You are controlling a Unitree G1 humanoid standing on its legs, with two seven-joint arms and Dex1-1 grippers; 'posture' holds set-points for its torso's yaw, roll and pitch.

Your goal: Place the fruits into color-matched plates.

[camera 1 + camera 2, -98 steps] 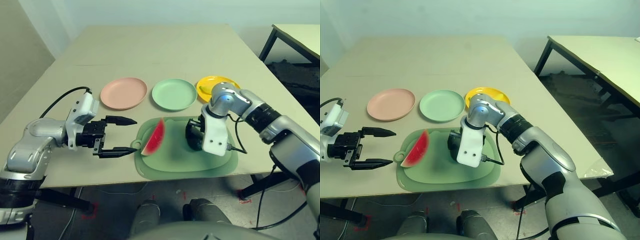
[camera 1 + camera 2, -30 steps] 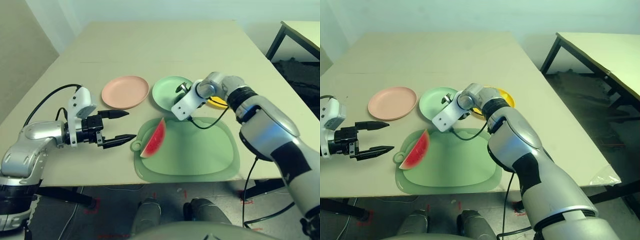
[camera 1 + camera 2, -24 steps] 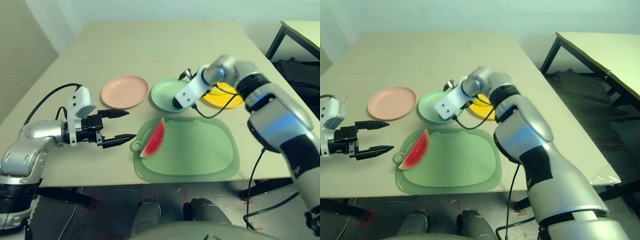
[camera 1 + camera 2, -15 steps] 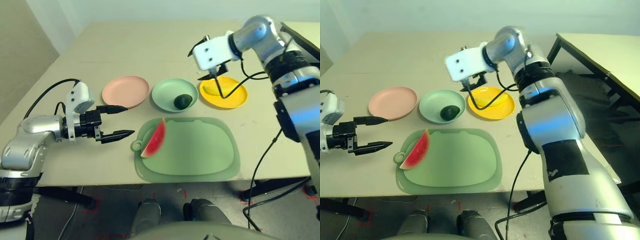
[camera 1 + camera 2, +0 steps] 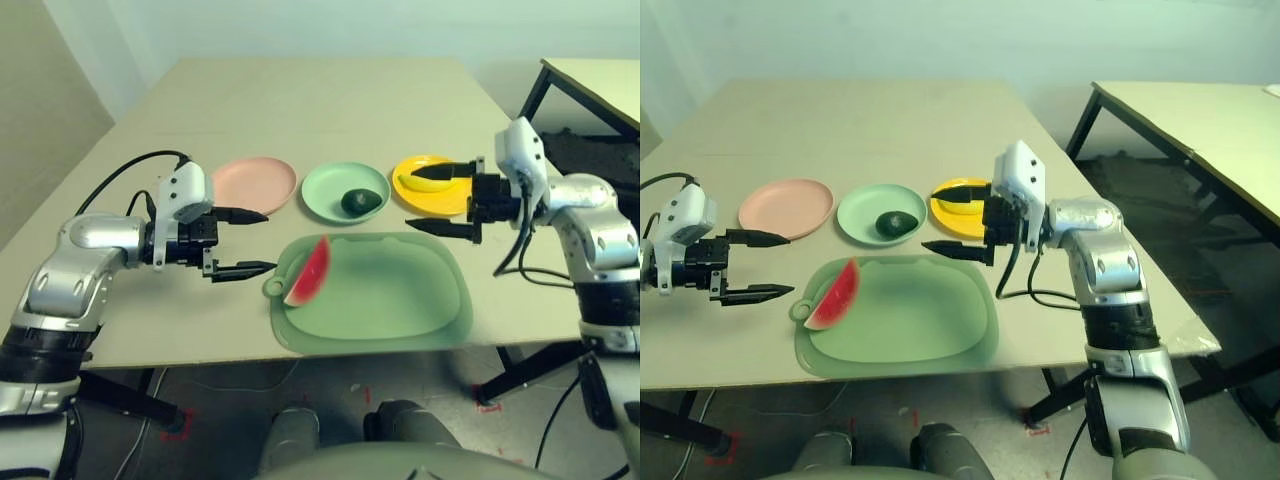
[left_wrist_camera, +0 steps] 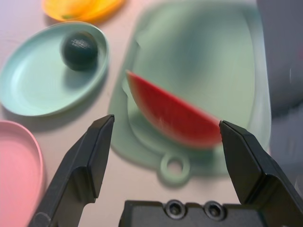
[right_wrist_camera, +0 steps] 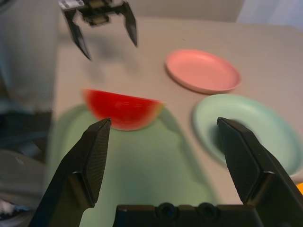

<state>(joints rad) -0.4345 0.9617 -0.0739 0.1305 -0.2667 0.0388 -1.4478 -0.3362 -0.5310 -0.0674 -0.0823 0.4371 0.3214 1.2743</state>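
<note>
Left gripper [image 5: 272,241] at centre-left, right gripper [image 5: 408,198] at centre-right, level, pointing inward, jaws spread.

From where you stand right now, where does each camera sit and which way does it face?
Left and right eye views: on the head, facing forward and down at the table; both silver arms show.
Left wrist view: on the left wrist, facing the watermelon wedge past its open gripper.
Right wrist view: on the right wrist, facing the watermelon wedge past its open gripper.
Both wrist views share the wedge.
</note>
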